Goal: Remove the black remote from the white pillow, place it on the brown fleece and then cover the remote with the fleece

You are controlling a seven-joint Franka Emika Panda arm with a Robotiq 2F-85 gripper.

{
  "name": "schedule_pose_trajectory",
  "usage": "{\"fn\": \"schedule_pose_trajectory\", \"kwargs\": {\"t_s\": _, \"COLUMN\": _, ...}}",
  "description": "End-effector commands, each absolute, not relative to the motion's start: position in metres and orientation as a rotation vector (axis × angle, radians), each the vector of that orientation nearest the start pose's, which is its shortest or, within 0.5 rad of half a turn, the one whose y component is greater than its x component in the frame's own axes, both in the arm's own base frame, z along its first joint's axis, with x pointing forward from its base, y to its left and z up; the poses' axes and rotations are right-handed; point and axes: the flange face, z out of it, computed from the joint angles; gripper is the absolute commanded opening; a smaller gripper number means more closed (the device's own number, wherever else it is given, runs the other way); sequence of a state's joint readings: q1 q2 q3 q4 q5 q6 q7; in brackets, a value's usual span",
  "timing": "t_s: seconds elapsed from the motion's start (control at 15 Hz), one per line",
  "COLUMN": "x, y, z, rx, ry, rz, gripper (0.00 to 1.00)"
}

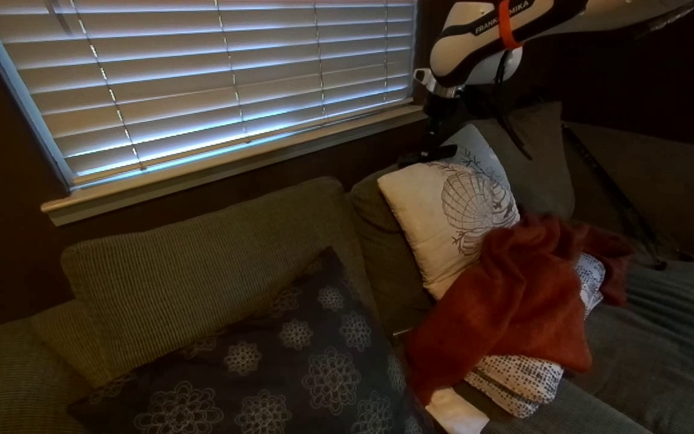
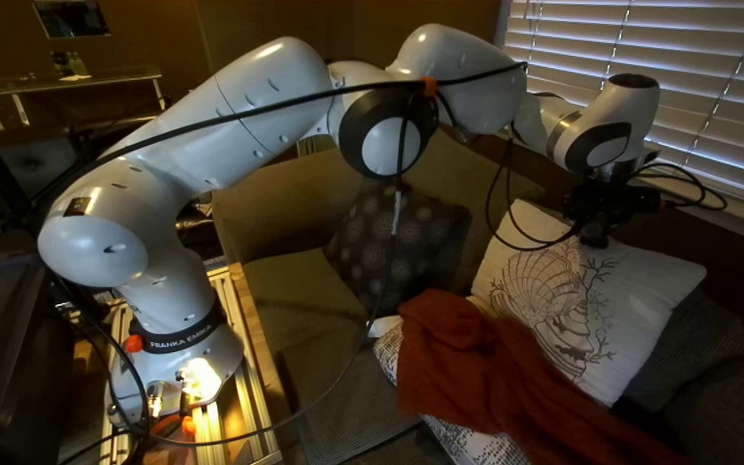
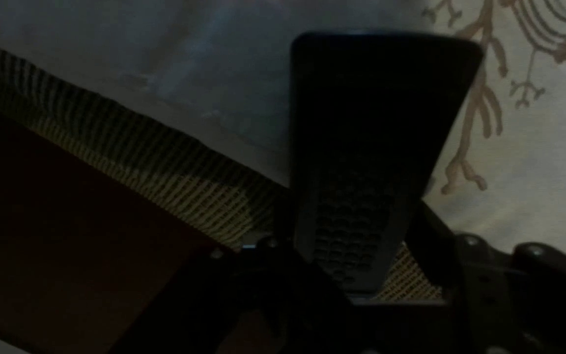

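The black remote (image 3: 381, 108) fills the middle of the wrist view, with its keypad end toward my gripper (image 3: 354, 211). The fingers are shut on both its long sides. In an exterior view the remote (image 1: 445, 152) sticks out flat from the gripper (image 1: 428, 155), at the top edge of the white shell-print pillow (image 1: 413, 205). In an exterior view my gripper (image 2: 595, 239) is over the pillow (image 2: 659, 278); the remote cannot be told apart there. Whether the remote touches the pillow is unclear. The rust-brown fleece (image 1: 515, 295) lies crumpled against the pillow's lower part, also seen here (image 2: 469, 368).
A white-and-black dotted folded cloth (image 1: 522, 380) lies under the fleece. A dark flowered pillow (image 1: 287, 367) leans on the couch back (image 1: 214, 259). The windowsill (image 1: 232, 160) and blinds are behind the arm. A cable (image 2: 501, 226) hangs by the wrist.
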State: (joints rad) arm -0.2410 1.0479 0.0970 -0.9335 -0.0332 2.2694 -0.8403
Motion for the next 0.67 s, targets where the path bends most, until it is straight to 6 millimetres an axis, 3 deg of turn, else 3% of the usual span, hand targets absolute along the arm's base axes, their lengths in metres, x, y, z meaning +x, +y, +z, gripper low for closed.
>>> {"fn": "schedule_pose_trajectory", "kwargs": {"t_s": 0.0, "x": 0.806, "y": -0.151, "z": 0.267, "rx": -2.974, "ry": -1.081, "rz": -0.479, "gripper": 0.34}}
{"fn": "schedule_pose_trajectory", "kwargs": {"t_s": 0.27, "x": 0.804, "y": -0.145, "z": 0.275, "rx": -2.94, "ry": -1.099, "rz": -0.494, "gripper": 0.34}}
{"fn": "schedule_pose_trajectory", "kwargs": {"t_s": 0.6, "x": 0.798, "y": -0.134, "z": 0.295, "rx": -2.894, "ry": -0.997, "rz": -0.531, "gripper": 0.34}}
